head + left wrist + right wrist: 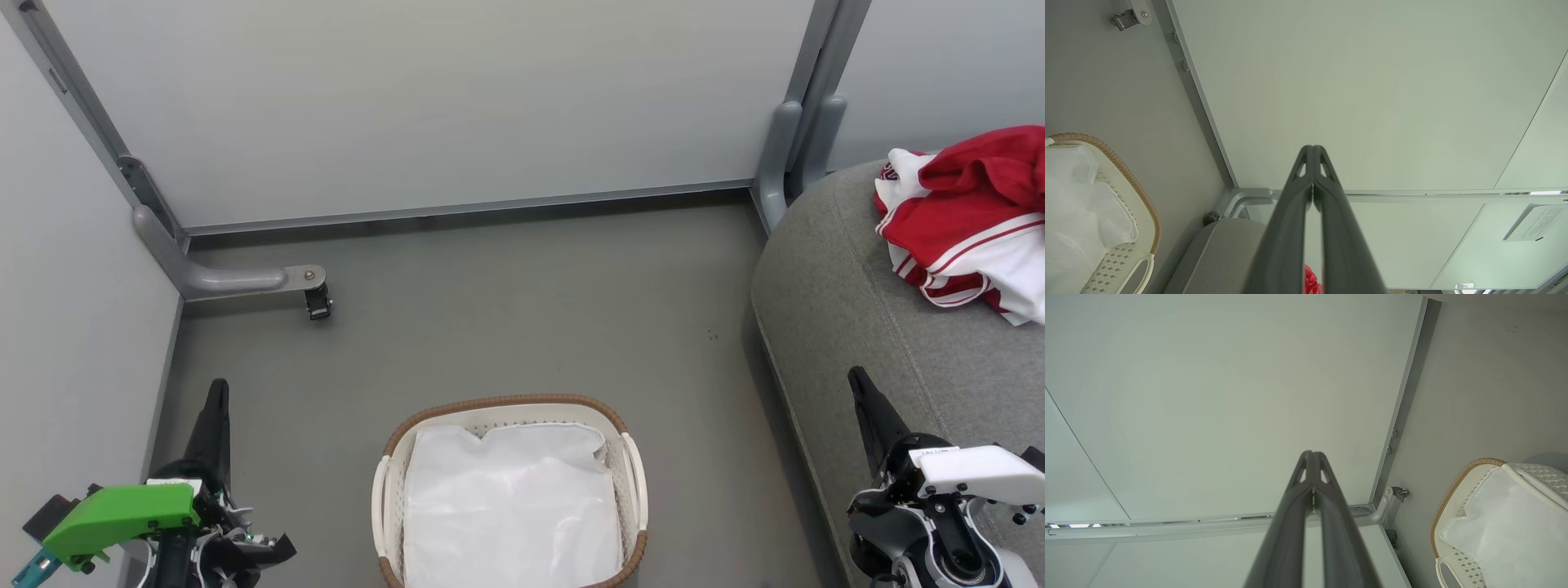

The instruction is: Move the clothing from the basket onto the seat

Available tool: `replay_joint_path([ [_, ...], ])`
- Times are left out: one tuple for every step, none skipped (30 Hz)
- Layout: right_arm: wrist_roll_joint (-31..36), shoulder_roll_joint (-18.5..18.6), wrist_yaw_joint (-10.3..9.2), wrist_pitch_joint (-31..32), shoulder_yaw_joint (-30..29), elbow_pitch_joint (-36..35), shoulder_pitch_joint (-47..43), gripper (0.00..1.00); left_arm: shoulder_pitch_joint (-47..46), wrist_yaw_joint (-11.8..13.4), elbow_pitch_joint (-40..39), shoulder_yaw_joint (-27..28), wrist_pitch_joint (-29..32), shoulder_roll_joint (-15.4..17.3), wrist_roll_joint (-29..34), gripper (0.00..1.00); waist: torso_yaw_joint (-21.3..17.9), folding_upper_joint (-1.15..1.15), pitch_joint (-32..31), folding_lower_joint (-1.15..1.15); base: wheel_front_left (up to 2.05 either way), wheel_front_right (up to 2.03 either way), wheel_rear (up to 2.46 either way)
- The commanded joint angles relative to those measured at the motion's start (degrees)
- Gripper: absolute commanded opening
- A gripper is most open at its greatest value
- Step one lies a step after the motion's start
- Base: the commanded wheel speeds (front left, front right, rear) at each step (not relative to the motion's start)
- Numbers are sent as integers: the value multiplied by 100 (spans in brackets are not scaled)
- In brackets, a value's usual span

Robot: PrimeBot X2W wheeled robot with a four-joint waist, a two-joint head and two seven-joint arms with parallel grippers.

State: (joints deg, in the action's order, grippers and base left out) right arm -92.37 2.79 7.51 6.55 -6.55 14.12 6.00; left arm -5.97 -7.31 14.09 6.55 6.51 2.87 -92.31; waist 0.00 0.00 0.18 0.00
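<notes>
You are at or very near the end of this job, judging by how things lie. The clothing (967, 220) sits heaped on the seat (841, 327), ahead of your right claw (856, 374) and off to its right, well apart from the tips. The basket (506, 404) stands on the floor between your two claws, a little behind their tips. What you can see of its inside is the flat white liner (510, 498), with no red on it. Its near end runs off the bottom of the head view, so you cannot vouch for that part. If nothing hides there, there is nothing left to carry.

Your right claw is pinched fully together, tips meeting, with nothing between them. It points over the seat's front edge, and contact with the fabric is not evident. Your left claw (218, 385) is closed the same way, empty, above bare floor with the wall panel close on its left.
</notes>
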Motion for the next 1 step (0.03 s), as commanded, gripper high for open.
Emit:
replay_joint_path([
  [-2, 23, -4, 21, -13, -22, 43, 0, -57, -38, -12, 11, 24, -1, -20, 0, 0, 0, 0, 0, 0, 0, 0],
])
